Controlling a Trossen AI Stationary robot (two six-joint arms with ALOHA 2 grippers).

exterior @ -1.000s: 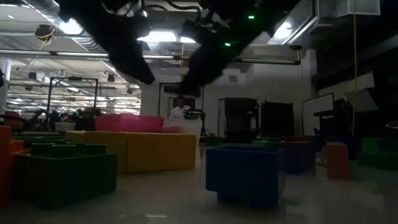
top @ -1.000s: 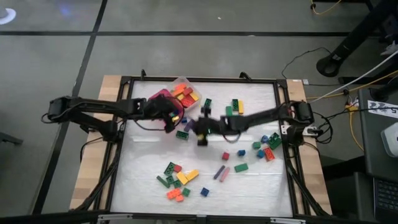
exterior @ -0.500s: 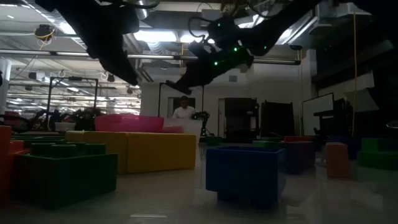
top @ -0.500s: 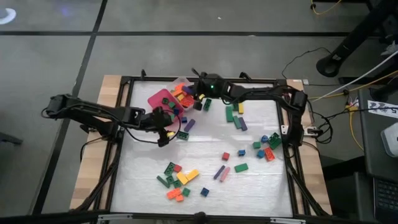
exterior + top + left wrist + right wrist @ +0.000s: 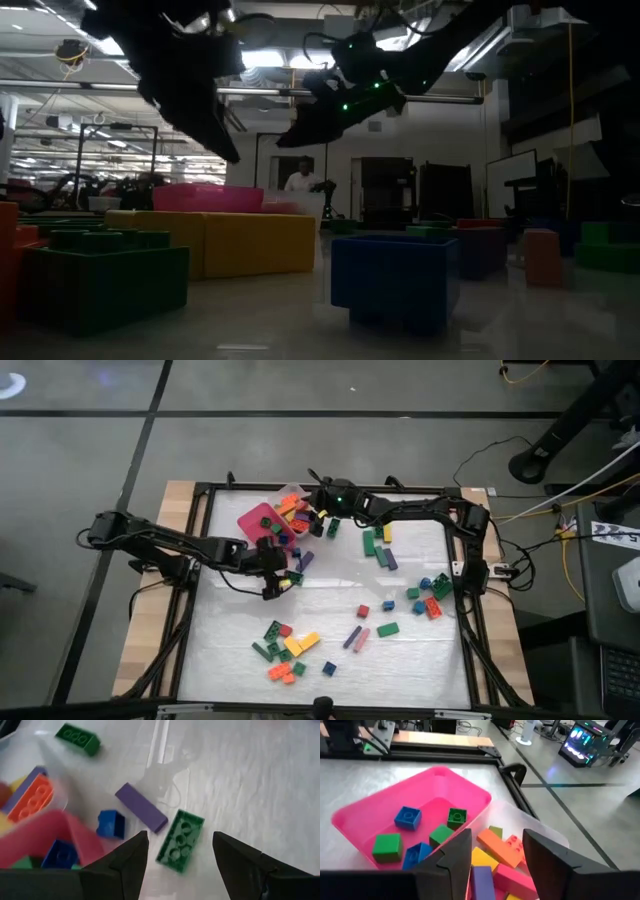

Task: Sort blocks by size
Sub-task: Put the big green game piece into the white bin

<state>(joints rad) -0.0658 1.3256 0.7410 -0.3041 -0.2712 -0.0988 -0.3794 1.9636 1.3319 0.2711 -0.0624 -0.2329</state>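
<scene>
Above a green block (image 5: 180,840), my left jaws (image 5: 180,851) stood apart; right jaws (image 5: 496,851) gaped over the trays. Light, rigid, slick: pinch its long sides.

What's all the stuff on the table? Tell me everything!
Pink tray: one, pink, table's far side, short blocks inside.
Clear tray: one, clear, beside the pink tray, long blocks inside.
Loose blocks: many, mixed colours, scattered on the table.
Green block: one, green, before the left tool.
Purple bar: one, purple, beside the green block.
Left tool: open, over the green block.
Right tool: open, above the clear tray.
</scene>
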